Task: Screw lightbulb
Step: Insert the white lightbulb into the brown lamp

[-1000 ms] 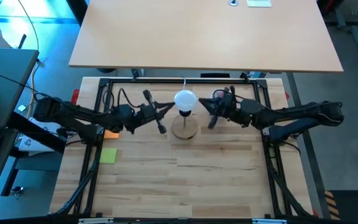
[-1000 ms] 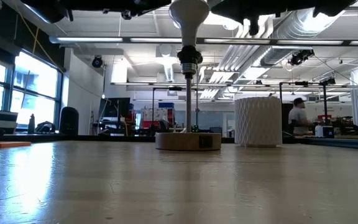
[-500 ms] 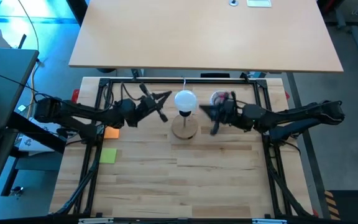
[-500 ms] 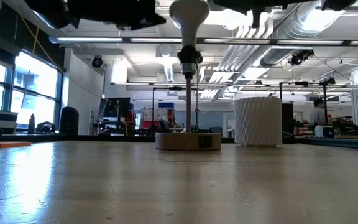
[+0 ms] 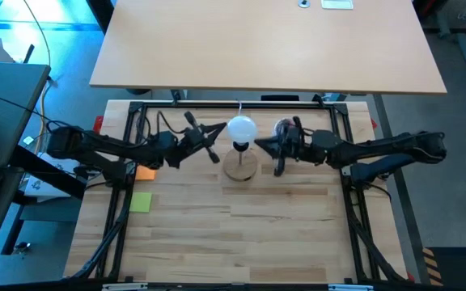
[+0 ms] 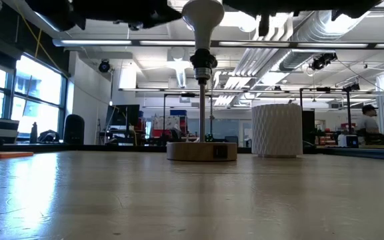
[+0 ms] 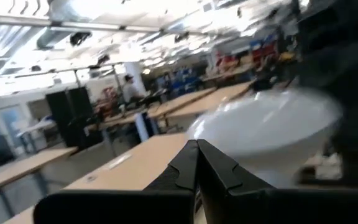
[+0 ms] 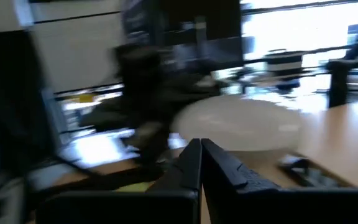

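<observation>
White frosted lightbulb (image 5: 241, 129) sits upright in the socket at desk (image 5: 217, 234) centre, fragile and slippery, best gripped round its globe; left hand (image 5: 214, 141) at nine o'clock and right hand (image 5: 264, 143) at three, both closed, empty.

Beyond the pale wooden table (image 6: 192, 200) lay a large open workshop, with tall bright windows (image 6: 19, 100) off to the table's far left side, exposed silvery ducts (image 6: 312, 30) and strip lights across the ceiling above it, and a person (image 6: 369, 123) at distant benches behind it.
</observation>
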Available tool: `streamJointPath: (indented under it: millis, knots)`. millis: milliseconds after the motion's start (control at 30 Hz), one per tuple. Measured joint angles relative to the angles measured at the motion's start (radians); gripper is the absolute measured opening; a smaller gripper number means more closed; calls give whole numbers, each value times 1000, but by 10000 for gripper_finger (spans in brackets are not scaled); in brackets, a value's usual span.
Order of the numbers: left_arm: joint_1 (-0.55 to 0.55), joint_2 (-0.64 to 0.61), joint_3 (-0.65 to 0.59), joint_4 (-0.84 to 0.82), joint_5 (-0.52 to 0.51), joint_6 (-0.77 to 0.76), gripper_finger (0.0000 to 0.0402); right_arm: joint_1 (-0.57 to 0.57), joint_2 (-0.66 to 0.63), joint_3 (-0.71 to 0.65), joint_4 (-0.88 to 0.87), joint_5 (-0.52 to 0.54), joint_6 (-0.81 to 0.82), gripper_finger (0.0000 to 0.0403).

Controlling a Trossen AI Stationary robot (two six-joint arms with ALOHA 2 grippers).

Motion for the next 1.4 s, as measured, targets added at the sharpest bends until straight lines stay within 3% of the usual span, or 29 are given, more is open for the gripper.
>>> streamJointPath:
  millis: [100, 167, 333, 400, 467, 567, 733, 867, 967, 1100, 1167, 1233, 1333, 1400]
  knots:
    - [44, 8, -1, -31, -29, 10, 0, 38, 0, 0, 5, -84, -33, 0]
    - [60, 1, -1, -39, -69, 22, 0, 61, -1, 0, -2, -73, -78, 0]
    - [6, -45, -1, -45, -80, 35, 0, 67, -23, 0, -15, 293, -88, 0]
    - [-22, -62, -1, -40, -50, 34, 0, 49, -22, 0, -15, 388, -88, 0]
    - [-40, -65, -1, -39, 5, 26, 0, 20, -17, 0, -10, 354, -83, 0]
    - [-42, -56, -1, -56, 76, 0, 0, -27, 0, 0, -4, 182, -29, 0]
    - [9, -31, 0, -48, 54, -28, 0, -29, 8, 0, 4, -22, 0, 0]
    - [69, -25, -1, -89, 56, -40, 0, 14, 8, 0, 9, -108, -38, 0]
    - [81, -45, -1, -136, -13, -26, 0, 47, 0, 0, -5, -32, -86, 0]
    - [28, -90, -1, -156, -4, -4, 0, 70, -28, 0, 15, 254, -156, 0]
    - [-10, -99, -1, -153, 33, 25, 0, 65, -29, 0, 37, 342, -205, 0]
    - [-41, -97, -1, -140, 92, 48, 0, 39, -18, 0, 63, 338, -205, 0]
    - [-59, -82, -1, -110, 152, 53, 0, -9, 8, 0, 61, 197, -124, 0]
    - [-50, -66, -1, -104, 128, 55, 0, -25, 28, 0, 68, 114, -89, 0]
